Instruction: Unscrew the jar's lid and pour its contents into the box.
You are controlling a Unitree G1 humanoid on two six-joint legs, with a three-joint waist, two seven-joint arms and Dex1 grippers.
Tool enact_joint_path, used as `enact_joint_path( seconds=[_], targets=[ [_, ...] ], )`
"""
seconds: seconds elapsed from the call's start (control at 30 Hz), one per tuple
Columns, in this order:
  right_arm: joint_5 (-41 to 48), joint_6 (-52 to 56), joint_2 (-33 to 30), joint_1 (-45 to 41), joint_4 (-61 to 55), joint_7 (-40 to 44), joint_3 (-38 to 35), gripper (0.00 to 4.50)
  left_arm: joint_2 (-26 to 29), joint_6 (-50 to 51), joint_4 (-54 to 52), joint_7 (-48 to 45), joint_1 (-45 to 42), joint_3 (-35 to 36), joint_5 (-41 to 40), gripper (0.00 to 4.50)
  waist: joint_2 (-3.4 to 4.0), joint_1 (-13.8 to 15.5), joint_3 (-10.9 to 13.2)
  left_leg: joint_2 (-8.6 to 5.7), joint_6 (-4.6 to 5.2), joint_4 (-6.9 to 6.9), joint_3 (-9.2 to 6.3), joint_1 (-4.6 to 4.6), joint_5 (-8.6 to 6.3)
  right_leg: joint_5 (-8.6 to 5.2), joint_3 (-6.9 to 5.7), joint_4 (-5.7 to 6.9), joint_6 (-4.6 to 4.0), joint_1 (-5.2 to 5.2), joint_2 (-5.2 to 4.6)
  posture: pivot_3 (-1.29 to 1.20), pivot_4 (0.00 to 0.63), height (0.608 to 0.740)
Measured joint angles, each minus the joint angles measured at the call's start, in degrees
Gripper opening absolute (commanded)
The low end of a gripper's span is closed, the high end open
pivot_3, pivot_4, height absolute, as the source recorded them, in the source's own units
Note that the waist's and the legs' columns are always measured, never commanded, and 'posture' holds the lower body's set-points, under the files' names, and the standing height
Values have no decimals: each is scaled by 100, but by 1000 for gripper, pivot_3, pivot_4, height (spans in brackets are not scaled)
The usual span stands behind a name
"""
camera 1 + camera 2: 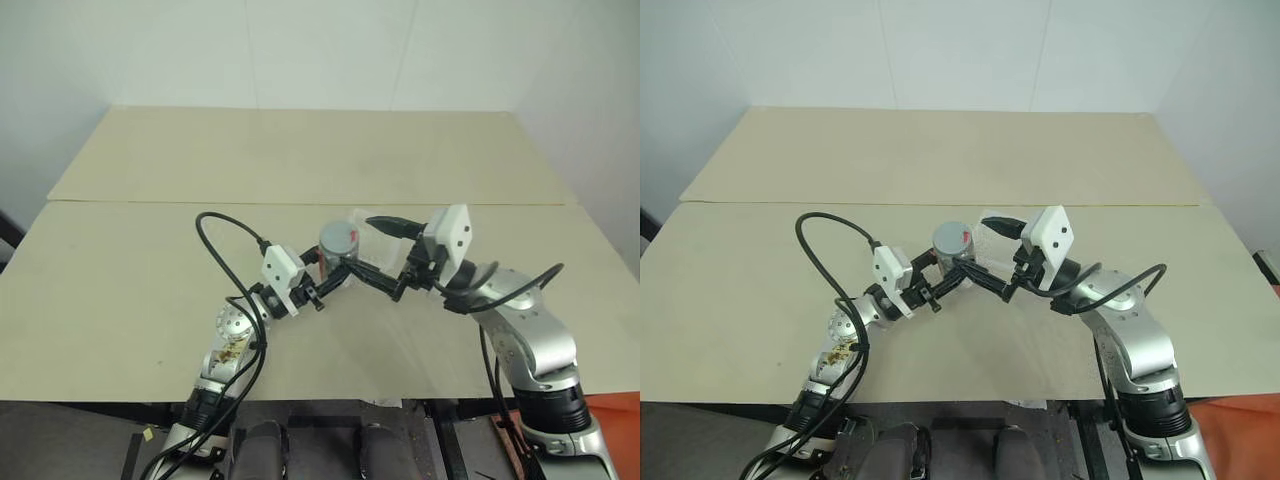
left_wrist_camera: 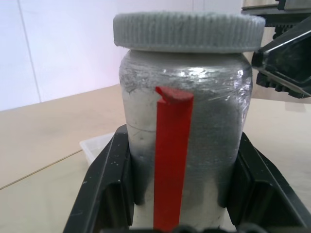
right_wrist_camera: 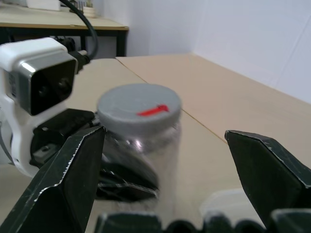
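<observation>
At the centre of the frame, the left gripper [image 1: 322, 281] is clamped on the jar [image 1: 337, 248], lid [image 1: 338, 238] on, held above the surface [image 1: 140, 290]. The right gripper [image 1: 377, 255] stands wide apart beside it, holding nothing. The box [image 2: 99, 147] lies behind.

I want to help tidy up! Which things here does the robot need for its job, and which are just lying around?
Needed for the job:
- jar, clamped in the left end effector
- lid, on the jar
- box, on the table beside the jar
- right end effector, open near the lid

Just lying around:
- Nothing else on the table
</observation>
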Motion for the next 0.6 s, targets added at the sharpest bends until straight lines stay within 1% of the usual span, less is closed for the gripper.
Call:
enact_joint_path(
  seconds=[0.17, 0.27, 0.4, 0.47, 0.6],
  targets=[
    [10, 0, -85, 129, -60, 32, -44, 4470, 15, -21, 16, -29, 2, 17, 0, 1962, 0, 1, 0, 0, 0, 0, 0, 0, 0, 0, 0, -1, 0, 0, 0, 0, 150, 740],
    [116, 1, -229, 297, -175, 194, -77, 4470, 14, -26, 30, -42, 4, 17, 0, 1962, 0, 7, 0, 0, 0, 0, 0, 0, 0, 0, 0, -1, 0, 1, 0, 0, 150, 740],
    [238, 20, -302, 317, -405, 280, -93, 4470, 13, -80, 42, -51, 4, 16, 5, 1962, 0, -5, 0, 1, 0, 1, -2, 1, 0, 0, 0, 1, 0, 1, 2, 0, 150, 740],
    [273, 56, -287, 278, -518, 258, -78, 4470, 3, -133, 45, -51, 4, 14, 10, 1962, 0, -5, 0, 1, 0, 1, -2, 1, 0, 0, 1, 1, 0, 0, 1, 0, 150, 740],
    [247, 216, 47, 18, -565, -59, 152, 4470, -36, -188, 49, -50, 4, -42, 29, 1962, 0, -19, 0, 0, 0, 1, -2, 2, 0, 0, 1, 2, 0, 1, 1, 0, 150, 740]
  ],
)
